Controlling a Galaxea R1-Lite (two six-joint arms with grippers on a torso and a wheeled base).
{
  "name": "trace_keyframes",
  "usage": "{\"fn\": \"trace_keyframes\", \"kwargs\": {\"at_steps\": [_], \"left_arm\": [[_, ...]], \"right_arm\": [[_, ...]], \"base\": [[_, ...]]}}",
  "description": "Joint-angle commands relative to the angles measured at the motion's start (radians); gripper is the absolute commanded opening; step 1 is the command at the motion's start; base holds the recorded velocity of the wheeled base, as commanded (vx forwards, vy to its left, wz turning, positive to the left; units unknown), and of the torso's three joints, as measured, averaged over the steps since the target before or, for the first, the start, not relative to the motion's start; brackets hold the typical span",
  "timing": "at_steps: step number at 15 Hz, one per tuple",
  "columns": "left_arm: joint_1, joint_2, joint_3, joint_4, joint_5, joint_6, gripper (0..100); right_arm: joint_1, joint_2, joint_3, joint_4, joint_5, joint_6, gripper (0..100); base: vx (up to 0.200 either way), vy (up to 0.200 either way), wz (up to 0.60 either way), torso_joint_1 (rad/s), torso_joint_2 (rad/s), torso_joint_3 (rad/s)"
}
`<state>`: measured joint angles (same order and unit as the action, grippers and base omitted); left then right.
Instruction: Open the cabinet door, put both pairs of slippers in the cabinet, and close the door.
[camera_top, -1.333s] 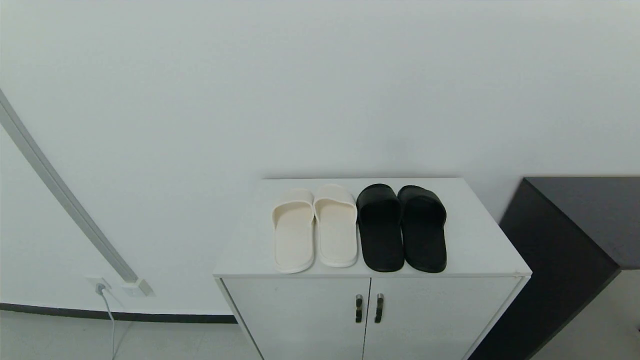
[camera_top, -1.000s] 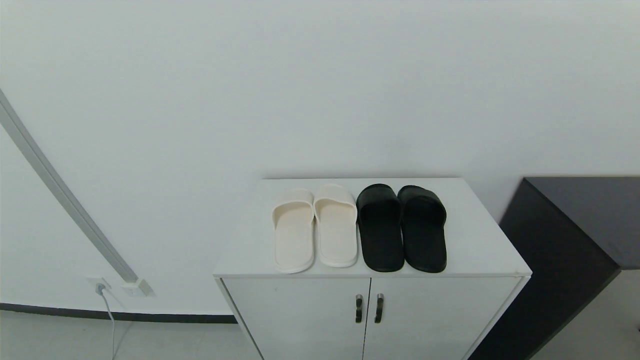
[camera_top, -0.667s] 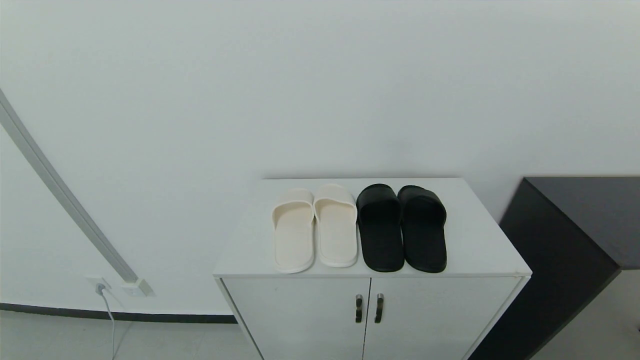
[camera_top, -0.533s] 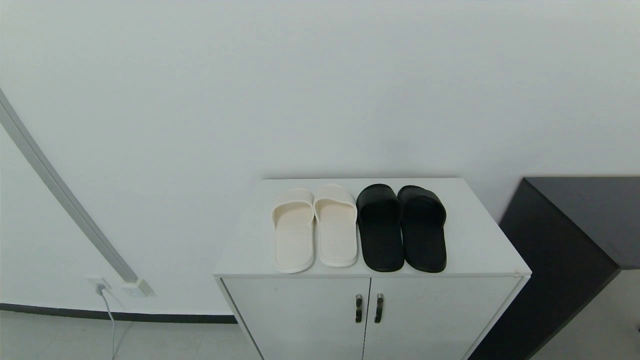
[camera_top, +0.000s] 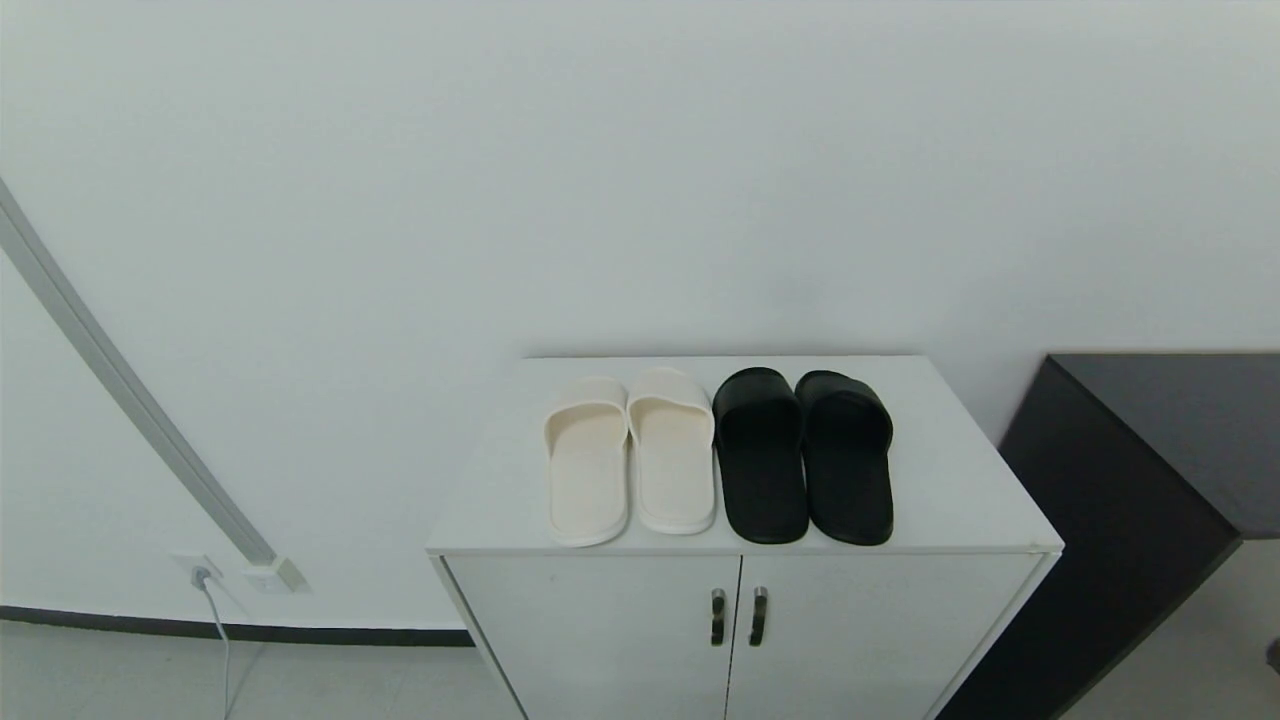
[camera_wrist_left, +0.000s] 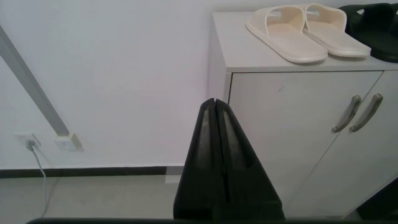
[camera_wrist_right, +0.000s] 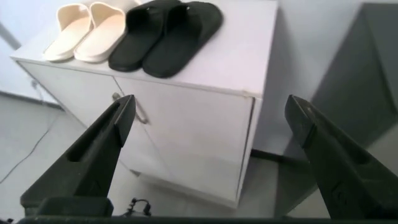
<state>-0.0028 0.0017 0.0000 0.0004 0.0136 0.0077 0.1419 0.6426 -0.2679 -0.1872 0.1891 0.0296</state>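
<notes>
A white cabinet (camera_top: 960, 480) stands against the wall with both doors closed, its two metal handles (camera_top: 737, 616) side by side at the middle. On its top lie a pair of white slippers (camera_top: 630, 460) on the left and a pair of black slippers (camera_top: 805, 455) on the right. My left gripper (camera_wrist_left: 215, 102) is shut and empty, low in front of the cabinet's left side, well short of the handles (camera_wrist_left: 357, 113). My right gripper (camera_wrist_right: 210, 106) is open wide and empty in front of the cabinet's right door (camera_wrist_right: 205, 143), below the black slippers (camera_wrist_right: 165, 34).
A dark cabinet (camera_top: 1150, 480) stands close to the right of the white one. To the left, a wall socket with a cable (camera_top: 200, 578) and a grey conduit (camera_top: 120, 390) sit on the wall. Open floor (camera_wrist_left: 93, 199) lies in front.
</notes>
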Motion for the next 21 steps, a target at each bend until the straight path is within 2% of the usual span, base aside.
{"fn": "trace_keyframes", "kwargs": {"at_steps": [1,3,4,6,8,11,15,17,21], "left_arm": [[0.000,0.001,0.000,0.001,0.000,0.000,0],[0.000,0.001,0.000,0.001,0.000,0.000,0],[0.000,0.001,0.000,0.001,0.000,0.000,0],[0.000,0.001,0.000,0.000,0.000,0.000,0],[0.000,0.001,0.000,0.000,0.000,0.000,0],[0.000,0.001,0.000,0.001,0.000,0.000,0],[0.000,0.001,0.000,0.000,0.000,0.000,0],[0.000,0.001,0.000,0.001,0.000,0.000,0],[0.000,0.001,0.000,0.000,0.000,0.000,0]], "right_arm": [[0.252,0.269,-0.123,-0.060,-0.172,0.039,100],[0.479,0.362,-0.206,-0.080,-0.369,0.135,100],[0.555,0.414,-0.251,-0.080,-0.451,0.173,100],[0.659,0.542,-0.318,-0.087,-0.559,0.248,100],[0.708,0.628,-0.366,-0.126,-0.611,0.265,100],[0.720,0.859,-0.452,-0.258,-0.685,0.265,100],[0.720,1.063,-0.576,-0.304,-0.792,0.280,100],[0.719,1.160,-0.636,-0.331,-0.884,0.280,100],[0.677,1.298,-0.741,-0.377,-0.933,0.277,100]], "base": [[0.000,0.000,0.00,0.000,0.00,0.000],[0.000,0.000,0.00,0.000,0.00,0.000],[0.000,0.000,0.00,0.000,0.00,0.000],[0.000,0.000,0.00,0.000,0.00,0.000],[0.000,0.000,0.00,0.000,0.00,0.000],[0.000,0.000,0.00,0.000,0.00,0.000],[0.000,0.000,0.00,0.000,0.00,0.000],[0.000,0.000,0.00,0.000,0.00,0.000],[0.000,0.000,0.00,0.000,0.00,0.000]]}}
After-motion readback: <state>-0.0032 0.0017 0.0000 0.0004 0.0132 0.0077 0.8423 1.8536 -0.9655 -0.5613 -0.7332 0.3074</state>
